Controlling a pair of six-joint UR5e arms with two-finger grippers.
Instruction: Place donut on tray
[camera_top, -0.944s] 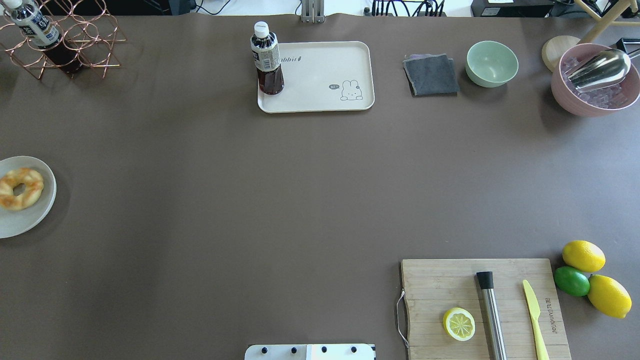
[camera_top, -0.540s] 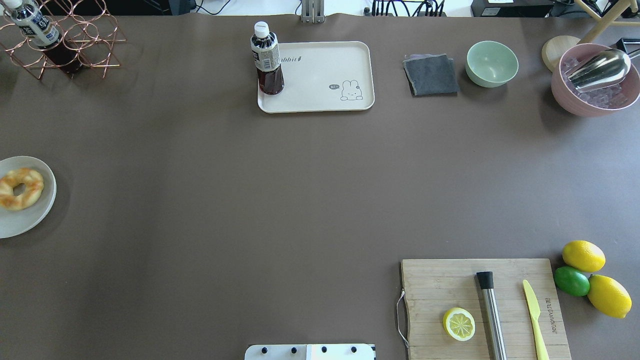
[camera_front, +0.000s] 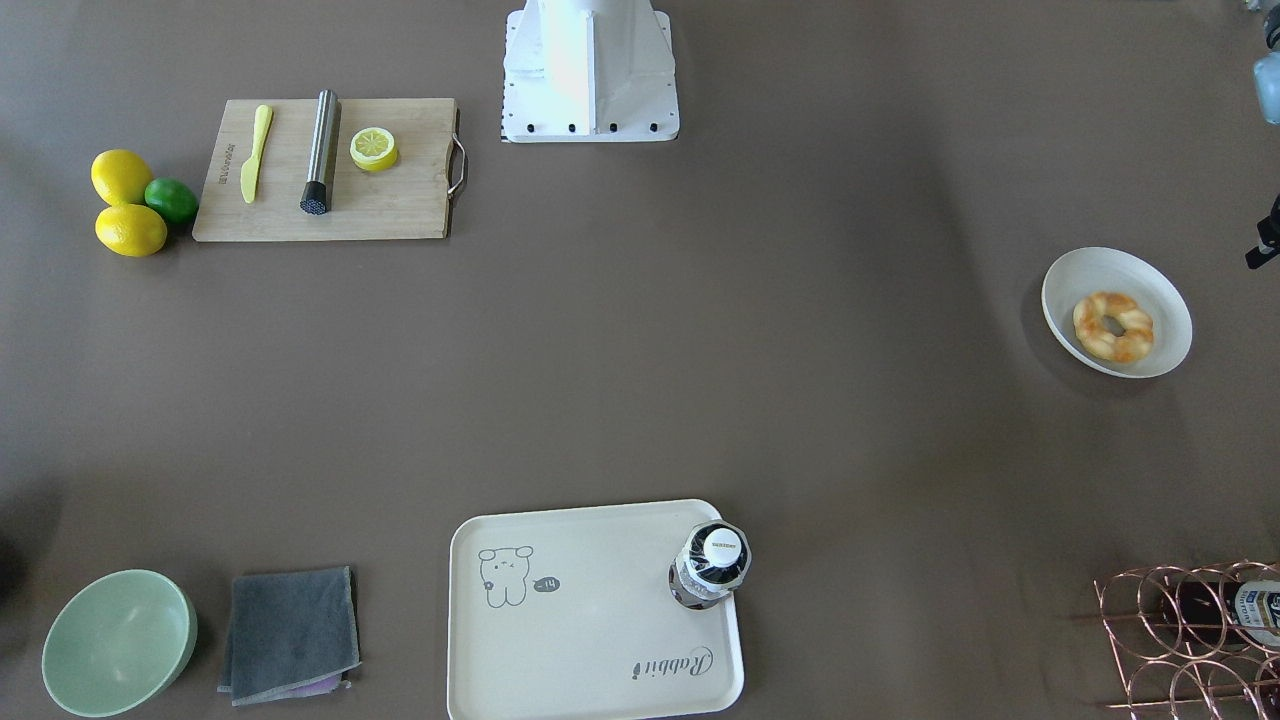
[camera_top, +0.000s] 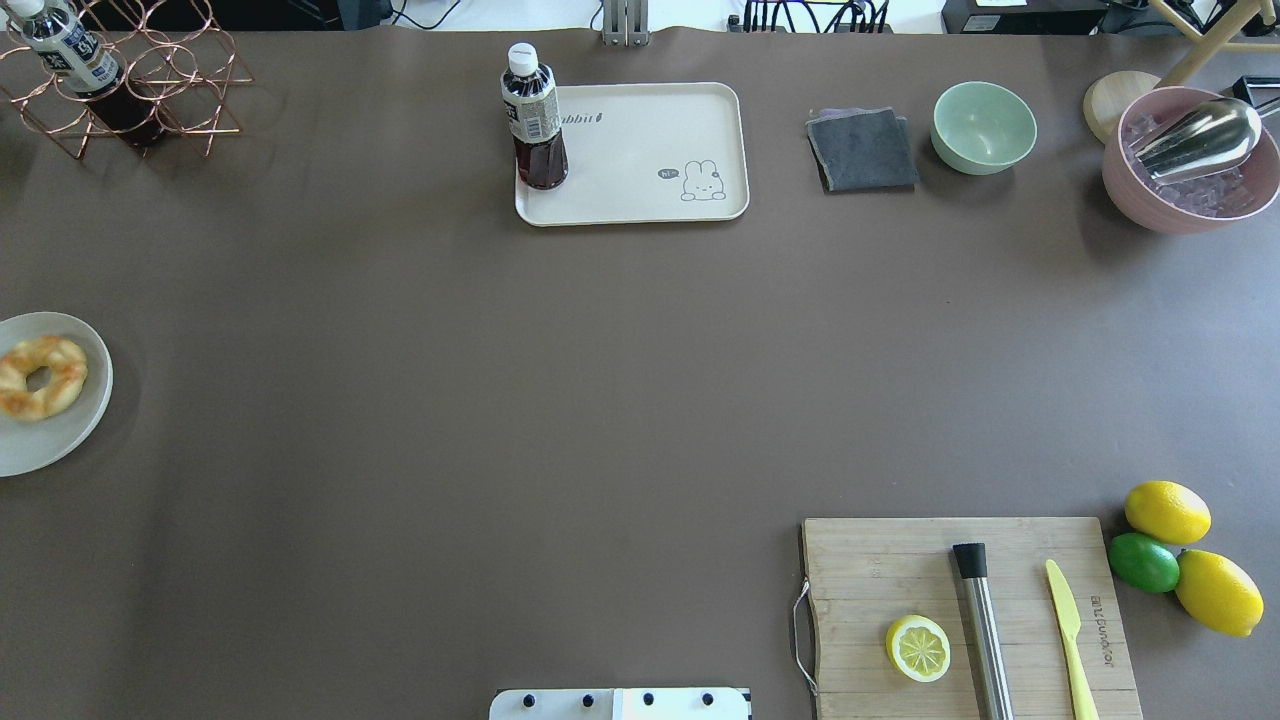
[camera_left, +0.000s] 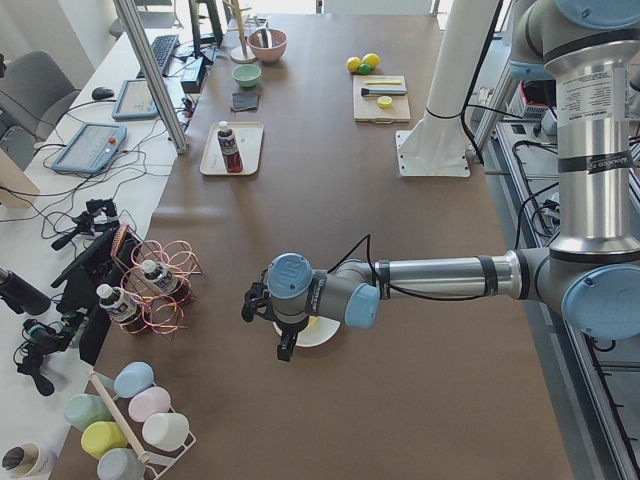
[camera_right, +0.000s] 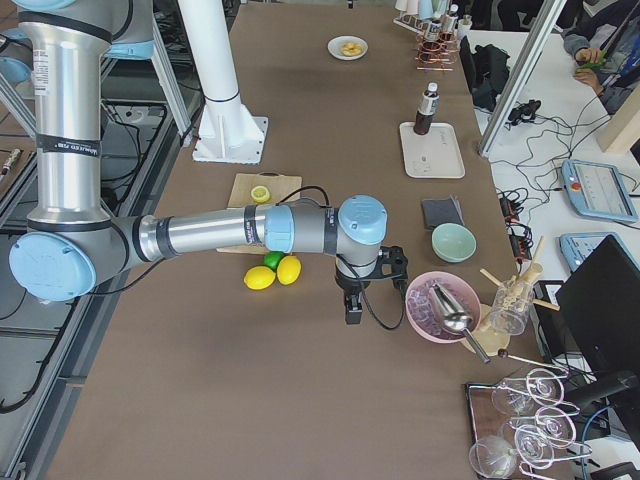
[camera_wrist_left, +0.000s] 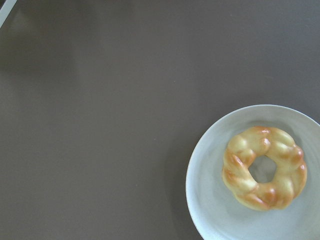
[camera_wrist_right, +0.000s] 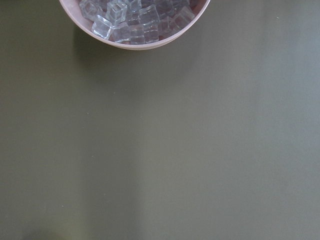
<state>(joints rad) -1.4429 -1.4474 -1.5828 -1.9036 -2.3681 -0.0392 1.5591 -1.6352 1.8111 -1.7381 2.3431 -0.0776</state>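
Brown desk (camera_top: 500, 400), with one broad stretch of it lying between the left hand (camera_left: 284, 350) and the tray (camera_top: 650, 150). Left hand hangs over 1 plate (camera_top: 60, 440); its fingers are spread. 1 donut (camera_wrist_left: 264, 167) lies flat on that plate, below the hand and offset to one side. 1 tray is well apart from it, by the desk's far edge. 1 bottle (camera_top: 535, 120) stands upright on the tray end nearer the left hand. Right hand (camera_right: 351, 316) is just beside 1 pink ice bowl (camera_right: 440, 305); its fingers are spread too. Near it: 2 lemons (camera_top: 1167, 511), 1 lime (camera_top: 1143, 562).
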